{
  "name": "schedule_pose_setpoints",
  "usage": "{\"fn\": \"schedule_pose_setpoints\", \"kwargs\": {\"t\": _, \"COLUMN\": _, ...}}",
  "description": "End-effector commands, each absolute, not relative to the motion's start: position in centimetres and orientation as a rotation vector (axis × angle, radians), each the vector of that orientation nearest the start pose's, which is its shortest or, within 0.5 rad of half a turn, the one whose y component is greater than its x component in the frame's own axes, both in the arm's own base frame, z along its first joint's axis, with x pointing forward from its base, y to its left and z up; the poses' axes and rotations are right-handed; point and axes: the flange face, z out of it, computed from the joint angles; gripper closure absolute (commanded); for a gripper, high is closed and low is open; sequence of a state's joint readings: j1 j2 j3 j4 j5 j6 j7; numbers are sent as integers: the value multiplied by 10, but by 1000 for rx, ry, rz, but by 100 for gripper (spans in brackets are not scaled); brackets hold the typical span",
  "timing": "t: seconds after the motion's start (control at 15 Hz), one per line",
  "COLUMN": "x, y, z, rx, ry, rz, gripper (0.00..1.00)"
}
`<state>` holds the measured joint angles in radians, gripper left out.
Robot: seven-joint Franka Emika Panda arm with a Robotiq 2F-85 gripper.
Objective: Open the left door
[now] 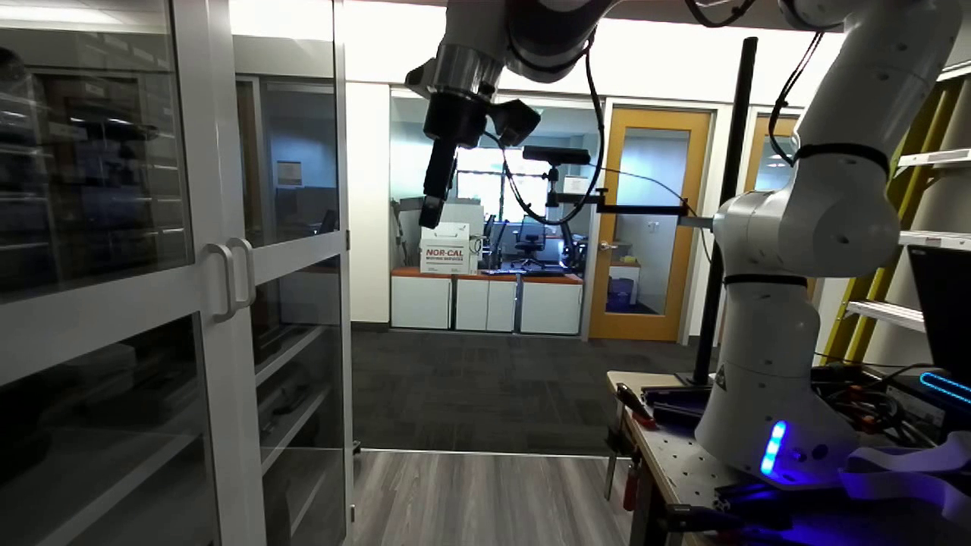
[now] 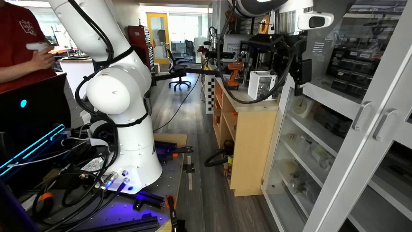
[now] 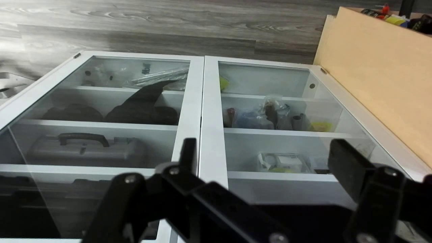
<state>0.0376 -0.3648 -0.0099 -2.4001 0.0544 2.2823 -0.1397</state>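
The left door is a tall glass leaf with a pale grey-white frame; it stands closed beside the right leaf. It also shows in an exterior view and in the wrist view, which is upside down. Its handle is by the seam and also shows in an exterior view. My gripper is open and empty, with one finger over the seam and one over the left door's glass. It hangs clear of the doors in an exterior view. In the wrist view the gripper hides the handle area.
The right leaf has its own handle close by. A wooden shelf unit adjoins the left door's hinge side and bears an orange drill. The robot's worktable stands opposite. A person in red stands behind.
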Motion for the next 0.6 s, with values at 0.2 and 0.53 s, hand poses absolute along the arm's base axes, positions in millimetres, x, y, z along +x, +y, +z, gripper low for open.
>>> {"fn": "schedule_pose_setpoints", "kwargs": {"t": 0.2, "x": 485, "y": 11, "z": 475, "rx": -3054, "ry": -257, "rz": -560, "gripper": 0}}
{"fn": "schedule_pose_setpoints", "kwargs": {"t": 0.53, "x": 488, "y": 13, "z": 472, "rx": -3057, "ry": -226, "rz": -596, "gripper": 0}}
